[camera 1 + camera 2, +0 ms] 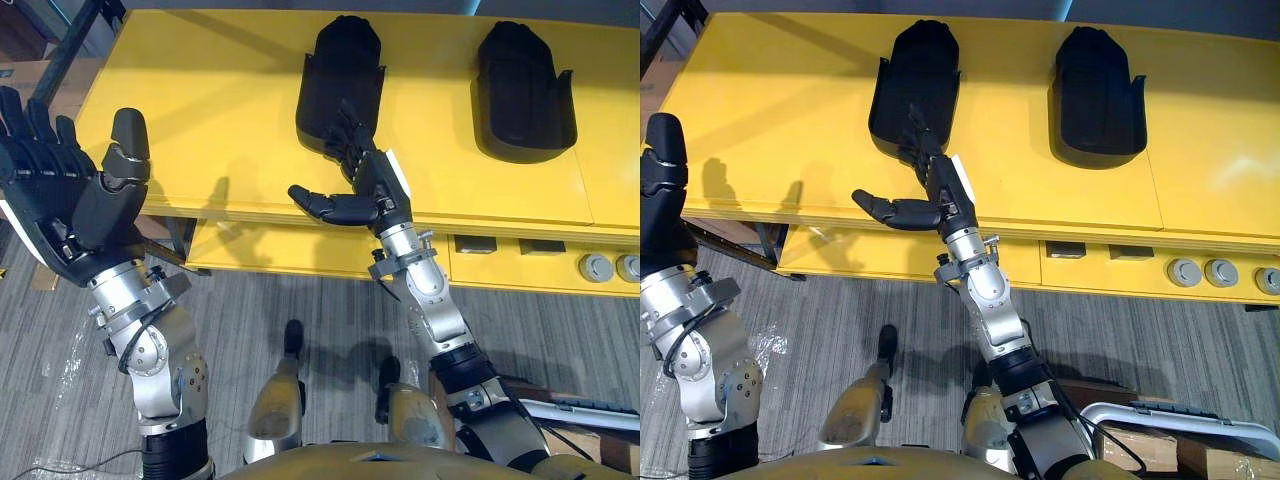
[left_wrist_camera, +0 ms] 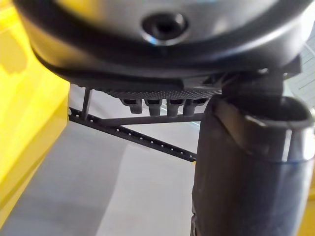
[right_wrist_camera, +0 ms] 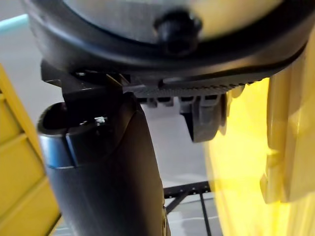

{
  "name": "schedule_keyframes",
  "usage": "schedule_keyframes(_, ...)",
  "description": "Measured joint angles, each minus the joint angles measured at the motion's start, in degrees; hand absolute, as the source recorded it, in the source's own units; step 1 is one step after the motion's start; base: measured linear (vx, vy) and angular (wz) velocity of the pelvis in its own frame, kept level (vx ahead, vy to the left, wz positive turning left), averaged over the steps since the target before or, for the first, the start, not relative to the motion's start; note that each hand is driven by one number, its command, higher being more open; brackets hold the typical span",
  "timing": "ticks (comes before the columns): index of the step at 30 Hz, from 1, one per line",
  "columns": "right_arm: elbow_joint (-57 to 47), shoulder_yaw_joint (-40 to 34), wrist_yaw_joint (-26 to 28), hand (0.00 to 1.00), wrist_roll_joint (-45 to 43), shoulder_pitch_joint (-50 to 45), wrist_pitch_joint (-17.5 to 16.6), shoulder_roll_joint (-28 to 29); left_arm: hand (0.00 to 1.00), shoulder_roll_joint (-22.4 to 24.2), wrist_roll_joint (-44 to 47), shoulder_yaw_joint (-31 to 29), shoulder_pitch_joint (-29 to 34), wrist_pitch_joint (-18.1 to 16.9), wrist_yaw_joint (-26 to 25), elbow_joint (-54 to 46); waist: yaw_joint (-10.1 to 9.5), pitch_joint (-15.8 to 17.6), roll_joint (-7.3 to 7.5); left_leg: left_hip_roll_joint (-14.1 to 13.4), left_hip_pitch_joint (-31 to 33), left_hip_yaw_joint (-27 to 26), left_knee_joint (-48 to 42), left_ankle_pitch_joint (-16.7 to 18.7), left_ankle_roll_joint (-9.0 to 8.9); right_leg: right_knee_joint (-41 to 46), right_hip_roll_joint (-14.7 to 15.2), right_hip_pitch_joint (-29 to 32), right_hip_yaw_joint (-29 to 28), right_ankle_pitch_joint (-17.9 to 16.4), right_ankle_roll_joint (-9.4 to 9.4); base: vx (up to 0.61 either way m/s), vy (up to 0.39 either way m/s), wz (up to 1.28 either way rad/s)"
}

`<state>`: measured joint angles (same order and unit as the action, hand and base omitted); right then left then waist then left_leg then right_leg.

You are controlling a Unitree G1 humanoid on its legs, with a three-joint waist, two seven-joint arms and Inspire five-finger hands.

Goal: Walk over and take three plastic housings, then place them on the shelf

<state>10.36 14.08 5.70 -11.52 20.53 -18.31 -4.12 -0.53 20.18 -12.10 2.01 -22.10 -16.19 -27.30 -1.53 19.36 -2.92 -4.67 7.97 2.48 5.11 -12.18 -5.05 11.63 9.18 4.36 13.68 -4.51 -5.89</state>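
Right hand (image 1: 368,185): fingers straight, thumb spread, empty, at the near end of a plastic housing (image 1: 340,70) on the yellow table (image 1: 200,110). Left hand (image 1: 70,195): open, empty, raised. Risk: a shallow grip would likely push the smooth housing away.

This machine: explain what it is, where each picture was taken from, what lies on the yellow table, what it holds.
It is a humanoid robot with two silver arms. The two wide pictures come from cameras in its head, looking down; the two close ones from its wrists. On the yellow table lie two black plastic housings: a left housing and a right housing. The right robot hand, open, reaches over the table's edge towards the left housing. The left robot hand is raised, open, beside the table. Neither holds anything.
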Motion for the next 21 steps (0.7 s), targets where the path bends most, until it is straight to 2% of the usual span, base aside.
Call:
schedule_keyframes(4,-1.0,-0.2,-0.2,1.0,0.0,-0.9,0.1,-0.3,1.0,0.0,0.4,1.1,0.2,0.3,2.5,0.0,0.12,-0.1,0.09,-0.1,-1.2,-0.5,0.0,0.7,-0.18,-1.8,-0.2,-1.8,-0.2,0.2,-0.1,0.02,-0.013,-0.05)
schedule_keyframes(8,-14.6,-1.3,0.0,1.0,-0.1,-9.5,0.3,-0.6,1.0,0.0,2.6,3.0,1.3,2.3,5.0,0.0,0.41,-0.9,0.71,0.0,-2.7,-2.5,0.0,1.4,0.33,-4.3,-0.3,-3.4,-2.1,1.6,-0.91,0.06,-0.001,-0.21)
schedule_keyframes(10,-20.4,-2.7,0.2,1.0,-0.2,-14.1,0.3,-0.5,1.0,0.0,2.8,4.0,2.7,3.5,6.8,0.0,1.04,-3.4,1.59,0.0,-3.0,-3.8,0.0,1.7,0.39,-5.6,-0.3,-3.5,-3.1,2.2,-1.02,0.11,-0.003,-0.29)
schedule_keyframes(11,-23.4,-4.0,0.2,1.0,-0.7,-16.8,0.3,-0.3,1.0,0.0,3.4,4.9,3.6,3.9,7.9,0.0,1.86,-4.5,2.31,0.0,-3.7,-4.6,-0.1,1.9,0.25,-6.1,-0.3,-4.3,-3.9,2.4,-1.07,0.1,-0.006,-0.23)
schedule_keyframes(14,-27.5,-8.1,-0.1,1.0,-3.1,-22.3,0.3,0.7,1.0,0.0,4.6,7.2,4.5,4.7,10.6,0.4,3.21,-6.6,3.28,-0.2,-5.8,-6.7,0.0,2.9,0.14,-6.8,-0.4,-5.5,-5.7,2.4,-1.09,0.06,-0.01,-0.35)
schedule_keyframes(19,-30.4,-15.0,-4.8,1.0,-2.5,-32.7,1.5,4.2,1.0,0.0,6.5,9.5,5.5,4.9,14.0,1.7,5.68,-9.7,2.38,-1.4,-7.7,-13.6,0.1,5.3,-0.26,-7.9,-1.5,-3.4,-12.3,2.9,-0.86,-0.01,0.002,-0.67)
schedule_keyframes(21,-31.7,-19.0,-8.8,1.0,-0.1,-38.6,3.4,5.5,1.0,0.0,6.9,10.8,5.6,4.9,14.2,3.8,8.15,-10.0,2.21,-2.2,-9.6,-18.1,0.0,5.9,-0.61,-8.9,-2.4,-3.0,-16.9,4.1,-1.17,0.01,-0.019,-1.2)
